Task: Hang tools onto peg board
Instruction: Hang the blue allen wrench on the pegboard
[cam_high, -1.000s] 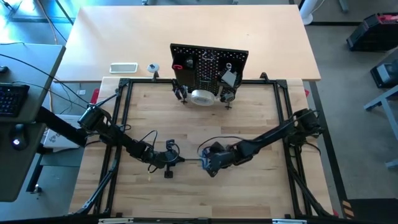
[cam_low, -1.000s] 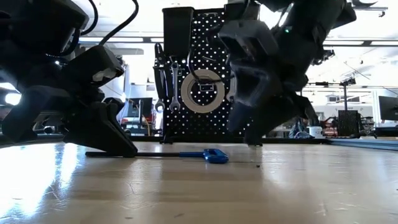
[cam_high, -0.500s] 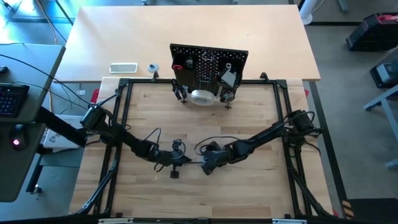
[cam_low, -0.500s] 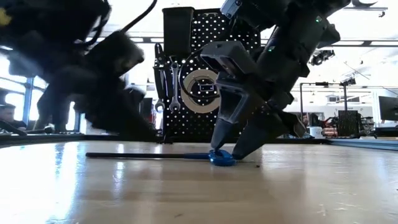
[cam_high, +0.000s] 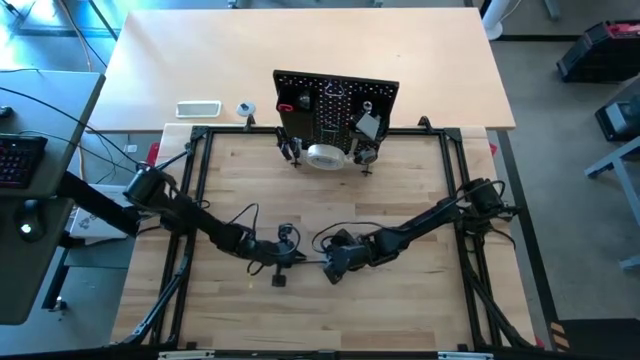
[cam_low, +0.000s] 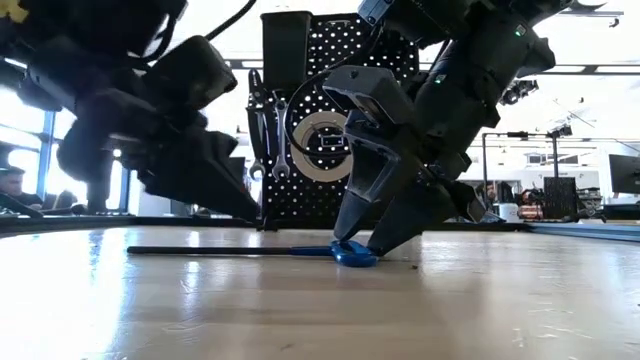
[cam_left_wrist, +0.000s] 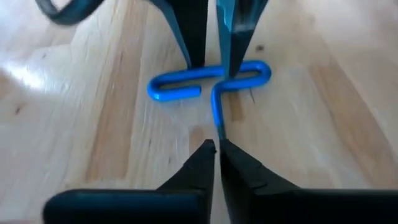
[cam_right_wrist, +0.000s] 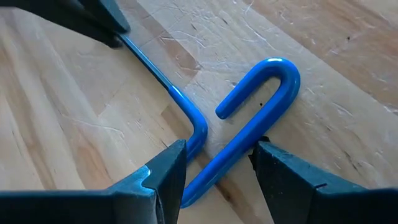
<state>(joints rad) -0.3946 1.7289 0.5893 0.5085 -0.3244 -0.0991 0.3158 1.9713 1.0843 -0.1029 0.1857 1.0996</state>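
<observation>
Since the earlier frames your right gripper (cam_low: 362, 247) has come down from above the wood onto the blue T-handle hex key (cam_low: 340, 252), and your left gripper (cam_high: 288, 257) has lifted off the key's dark shaft and moved toward the handle. You now have the right fingers (cam_right_wrist: 163, 177) standing apart, straddling the blue loop handle with their tips at the table (cam_high: 400, 310); whether they press it you cannot tell. Your left gripper's jaws are nearly together above the thin shaft, close behind the handle. You see the key lying flat near the middle of the table, well apart from the peg board (cam_high: 336, 107) at the far edge.
</observation>
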